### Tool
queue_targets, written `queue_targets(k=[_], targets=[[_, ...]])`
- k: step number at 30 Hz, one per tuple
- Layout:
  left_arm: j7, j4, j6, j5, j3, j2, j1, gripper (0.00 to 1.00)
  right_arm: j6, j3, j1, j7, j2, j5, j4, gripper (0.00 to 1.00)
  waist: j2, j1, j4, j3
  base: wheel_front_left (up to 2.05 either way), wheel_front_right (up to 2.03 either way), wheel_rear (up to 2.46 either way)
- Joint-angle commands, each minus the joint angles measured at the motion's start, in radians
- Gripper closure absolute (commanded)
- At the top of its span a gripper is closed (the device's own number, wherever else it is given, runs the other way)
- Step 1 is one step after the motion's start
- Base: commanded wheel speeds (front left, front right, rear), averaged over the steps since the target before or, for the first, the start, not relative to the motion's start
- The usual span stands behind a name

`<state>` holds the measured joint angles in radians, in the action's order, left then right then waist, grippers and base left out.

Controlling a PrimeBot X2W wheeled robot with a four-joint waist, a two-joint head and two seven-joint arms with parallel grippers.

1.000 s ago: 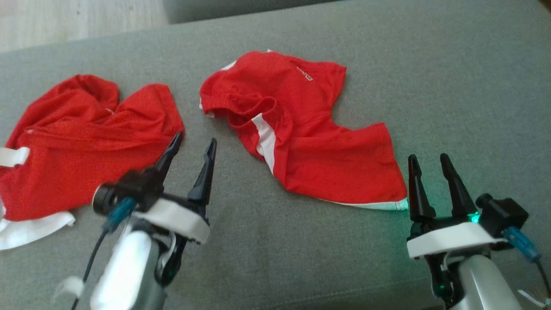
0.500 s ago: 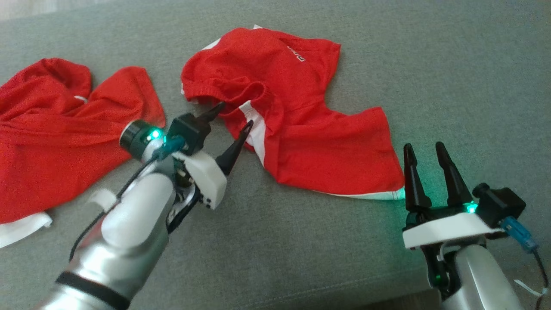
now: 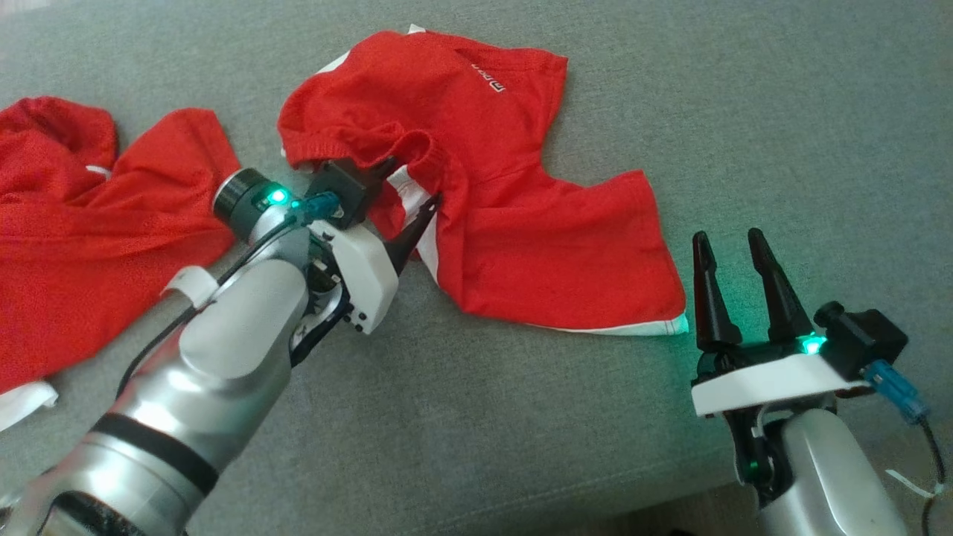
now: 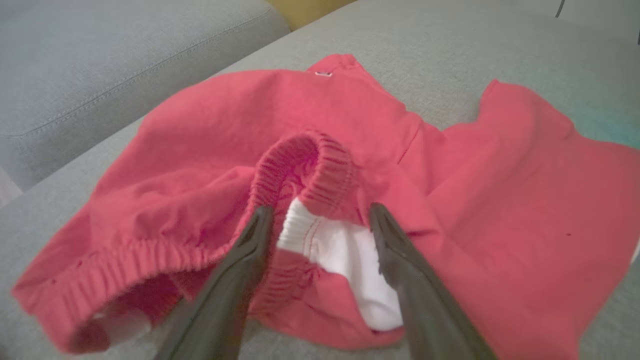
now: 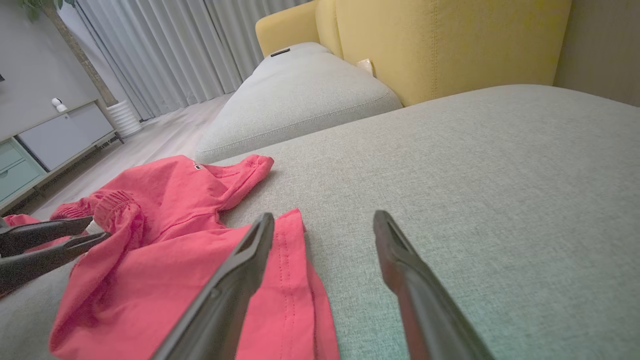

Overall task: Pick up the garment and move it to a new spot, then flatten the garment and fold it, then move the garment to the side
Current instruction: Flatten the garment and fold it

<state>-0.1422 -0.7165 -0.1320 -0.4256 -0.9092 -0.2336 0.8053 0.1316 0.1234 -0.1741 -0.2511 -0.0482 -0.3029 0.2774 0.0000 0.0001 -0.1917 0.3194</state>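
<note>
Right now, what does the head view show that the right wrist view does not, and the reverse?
Head view adds: the left arm's silver forearm and the white stripe on the red shorts.
Right wrist view adds: a yellow chair back, curtains and a cabinet.
Both share: the red shorts on the grey cushion, the left gripper with open fingers at the waistband, and the right gripper open beside the shorts.

Grey cushion [image 3: 782, 112] spanned the head view; a crumpled red cloth [image 3: 112, 223] with white trim lay at its left edge. Right wrist view: yellow chair [image 5: 450, 45], upper right; grey seat [image 5: 300, 95], top centre; curtains [image 5: 165, 45], upper left; cabinet [image 5: 45, 145], left edge.
</note>
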Motion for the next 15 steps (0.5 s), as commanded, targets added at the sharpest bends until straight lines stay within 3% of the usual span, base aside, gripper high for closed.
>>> queue_targets(k=[1, 15], targets=[[0.0, 0.01, 0.001, -0.012, 0.017, -0.033, 0.055, 0.0, -0.001, 0.021, -0.021, -0.011, -0.002, -0.01, -0.029, 0.0, 0.0, -0.0001, -0.002, 0.0, 0.0, 0.0, 0.0], [-0.028, -0.062, 0.001, -0.089, -0.071, -0.035, 0.104, 0.0, -0.001, 0.027, -0.02, -0.011, -0.002, -0.017, -0.023, 0.0, 0.0, -0.0001, -0.002, -0.008, 0.0, 0.0, 0.0]])
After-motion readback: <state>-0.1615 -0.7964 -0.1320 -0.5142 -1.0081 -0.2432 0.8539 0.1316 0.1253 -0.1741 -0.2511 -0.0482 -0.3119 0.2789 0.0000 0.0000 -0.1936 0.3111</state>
